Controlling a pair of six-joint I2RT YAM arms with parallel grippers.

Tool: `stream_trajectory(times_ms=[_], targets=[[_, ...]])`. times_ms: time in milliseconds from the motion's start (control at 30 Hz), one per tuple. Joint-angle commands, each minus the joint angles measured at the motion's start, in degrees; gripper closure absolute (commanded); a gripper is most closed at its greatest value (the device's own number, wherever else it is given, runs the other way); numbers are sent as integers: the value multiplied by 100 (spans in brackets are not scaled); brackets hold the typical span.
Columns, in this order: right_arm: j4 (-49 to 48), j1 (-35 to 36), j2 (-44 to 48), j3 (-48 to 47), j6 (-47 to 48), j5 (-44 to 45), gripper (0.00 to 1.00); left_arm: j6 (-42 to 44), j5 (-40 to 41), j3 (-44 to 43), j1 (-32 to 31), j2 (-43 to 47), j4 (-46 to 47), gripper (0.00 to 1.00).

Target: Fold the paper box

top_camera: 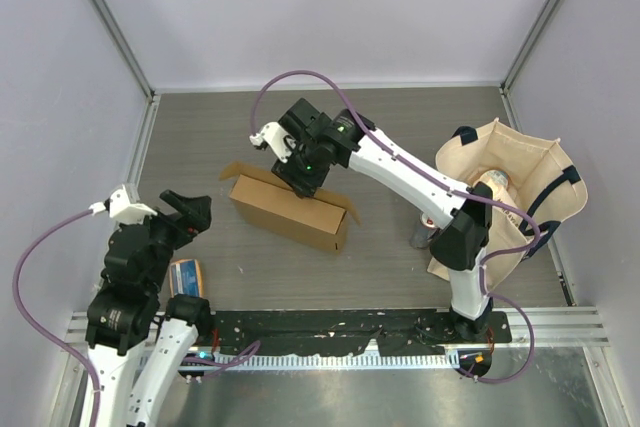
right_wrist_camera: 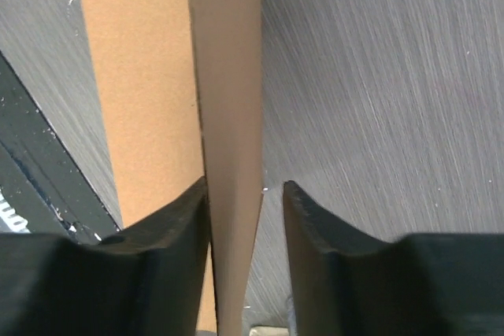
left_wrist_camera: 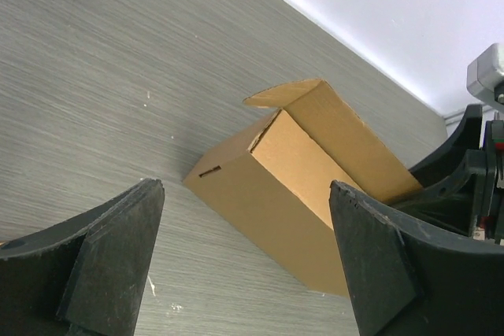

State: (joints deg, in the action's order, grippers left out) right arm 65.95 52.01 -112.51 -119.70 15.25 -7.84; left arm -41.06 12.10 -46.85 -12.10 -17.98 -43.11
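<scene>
right gripper point(right_wrist_camera: 246, 194) is parted around a thin upright cardboard panel point(right_wrist_camera: 228, 76). in the right wrist view its left finger point(right_wrist_camera: 177, 218) is against the panel, and the other finger stands off it with a sliver of table showing between, so it is not pinching. that panel belongs to the paper box point(top_camera: 290, 209), plain brown cardboard, which sits roughly mid-table as a long shallow block angled from upper left to lower right. the right gripper comes down on its far long edge near the middle. a small flap point(top_camera: 232, 172) sticks out at the box's left end and another point(top_camera: 350, 215) at its right end. the left wrist view shows one end flap lifted and a small slot in the near side wall. left gripper point(top_camera: 188, 209) is spread wide with nothing between the fingers, held above the table to the left of the box, well apart from it and pointing toward it. a small orange-and-blue packet point(top_camera: 186, 275) lies on the table just below the left gripper, close to the left arm's base. a beige tote bag point(top_camera: 510, 177) with dark handles lies on the right side of the grey wood-grain table point(top_camera: 400, 127), beside the right arm.
</scene>
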Motion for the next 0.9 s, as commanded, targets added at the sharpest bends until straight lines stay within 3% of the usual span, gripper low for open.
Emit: stream_trajectory(times_ms=[0,33,133,267,400,633,867], targets=[[-826,11,780,453,-679,615,48,326,-374,-61,-21,-364,365,9],[-960,2,922,604,-855,669,40,457,-436,-122,-21,-451,408,6],[-1155,2,1379,1053,-1365,757,32,668,-813,-428,-12,-1048,479,2],[-1225,2,1960,1720,-1980,1231,26,1326,-1403,-965,-12,-2024,453,2],[-1269,2,2636,2336,-2254,1013,24,1855,-1719,-1352,6,-2701,496,7],[-1523,2,3849,3751,-2543,1047,29,1953,-2353,-1713,32,-2957,620,9],[-2384,2,4553,4779,-2922,1144,47,1136,-2756,-1424,32,-2641,629,12]])
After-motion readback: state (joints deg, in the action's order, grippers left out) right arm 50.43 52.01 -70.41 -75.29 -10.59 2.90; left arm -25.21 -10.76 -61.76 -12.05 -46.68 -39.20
